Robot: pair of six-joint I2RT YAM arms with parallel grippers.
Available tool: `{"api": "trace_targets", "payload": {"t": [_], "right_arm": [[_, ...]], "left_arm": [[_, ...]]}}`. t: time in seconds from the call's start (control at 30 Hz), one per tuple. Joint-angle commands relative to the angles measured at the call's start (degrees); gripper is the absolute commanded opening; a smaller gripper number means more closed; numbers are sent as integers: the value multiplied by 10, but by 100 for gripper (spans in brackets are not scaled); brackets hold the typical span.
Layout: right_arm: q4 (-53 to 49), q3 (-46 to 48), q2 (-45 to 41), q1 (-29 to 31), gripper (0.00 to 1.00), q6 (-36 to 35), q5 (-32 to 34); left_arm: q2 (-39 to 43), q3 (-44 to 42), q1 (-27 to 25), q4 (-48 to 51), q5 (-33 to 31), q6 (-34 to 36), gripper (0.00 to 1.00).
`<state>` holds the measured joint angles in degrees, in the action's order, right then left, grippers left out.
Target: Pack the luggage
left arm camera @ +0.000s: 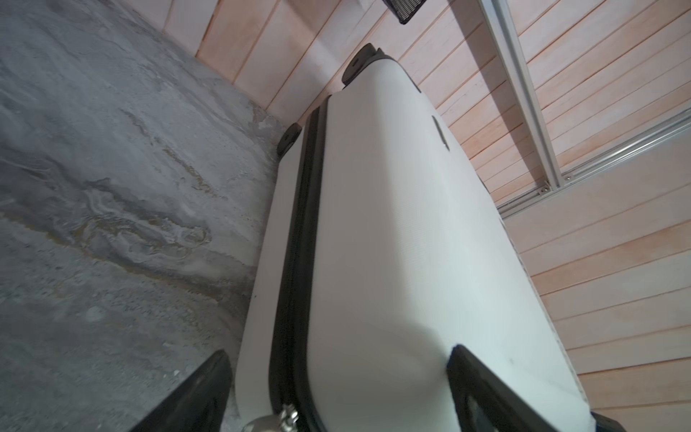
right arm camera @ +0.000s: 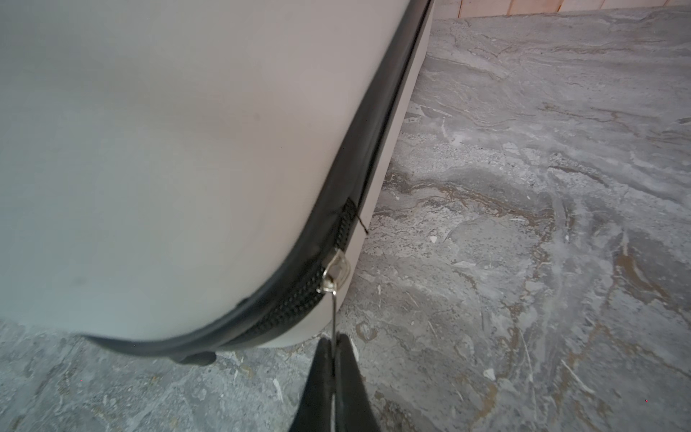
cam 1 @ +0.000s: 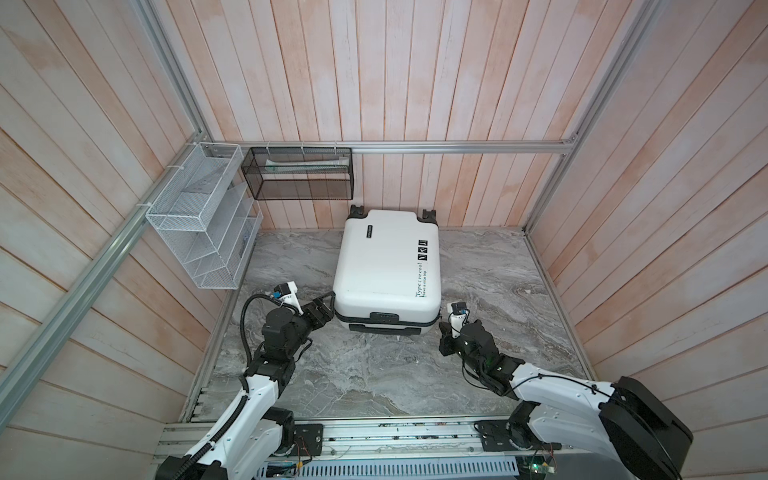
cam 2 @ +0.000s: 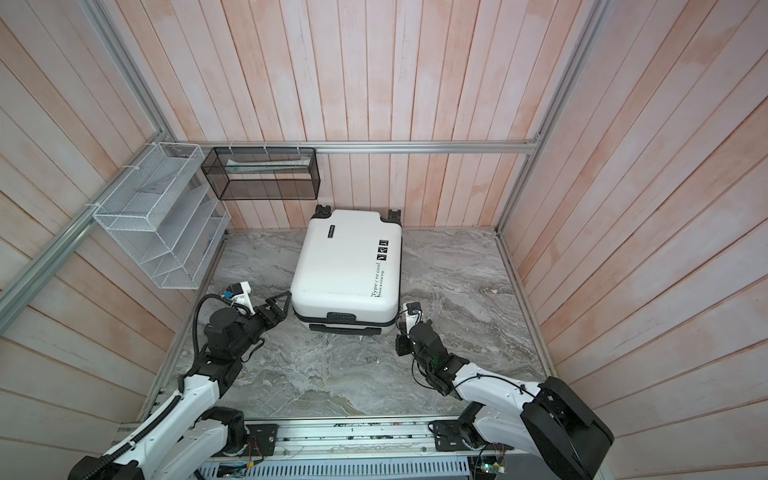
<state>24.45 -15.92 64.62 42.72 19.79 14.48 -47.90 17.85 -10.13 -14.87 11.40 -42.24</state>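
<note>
Right wrist view showed the right tool clenched on a thin metal zipper pull. The pull ran straight from a silver slider on the black zipper at a rounded corner of the luggage. In both top views the luggage lay flat on the grey marbled counter, closed, with its white shell facing up. Its black wheels pointed at the back wall and its black handle faced the robot. Black lettering ran along the luggage's right edge. In a top view the right tool sat just beside the luggage's near right corner, low over the counter.

The left tool was at the luggage's near left corner and was released, its jaws spread wide. The left wrist view showed its two fingers either side of that corner: one on the counter side, apart from the shell, and the other over the upper shell, where contact could not be judged.

Beyond the luggage's far left corner, a black mesh basket hung on the back wall rail, and a white wire rack hung on the side wall next to it
</note>
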Motion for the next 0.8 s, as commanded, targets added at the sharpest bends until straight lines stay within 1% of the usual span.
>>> {"api": "trace_targets", "payload": {"t": [0.0,0.03,0.13,0.23,0.3,0.37,0.4,0.47,0.53,0.6,0.77], "right_arm": [[-9,0,4,3,0,0,2],[-9,0,3,2,0,-1,0],[-6,1,0,1,0,-3,-3],[-4,3,0,0,0,-5,-8],[1,4,0,-1,0,-7,-12],[7,8,-1,-4,0,-7,-17],[9,9,0,-7,0,-6,-20],[15,11,0,-13,0,-6,-27],[20,11,1,-21,0,-8,-36],[24,10,3,-29,0,-11,-43],[41,13,5,-61,0,-18,-77]], "left_arm": [[31,-47,-1,59,-48,-20,85],[43,-58,-2,66,-55,-24,83],[55,-83,-4,59,-52,-19,77],[38,-98,-17,54,-70,-6,75],[20,-110,-42,40,-107,-2,78],[6,-122,-90,17,-175,12,80],[6,-132,-116,-15,-196,33,80],[8,-157,-179,-87,-268,72,80],[4,-171,-214,-133,-319,103,80],[-5,-169,-225,-139,-342,116,80],[-35,-166,-225,-176,-362,136,80]]}}
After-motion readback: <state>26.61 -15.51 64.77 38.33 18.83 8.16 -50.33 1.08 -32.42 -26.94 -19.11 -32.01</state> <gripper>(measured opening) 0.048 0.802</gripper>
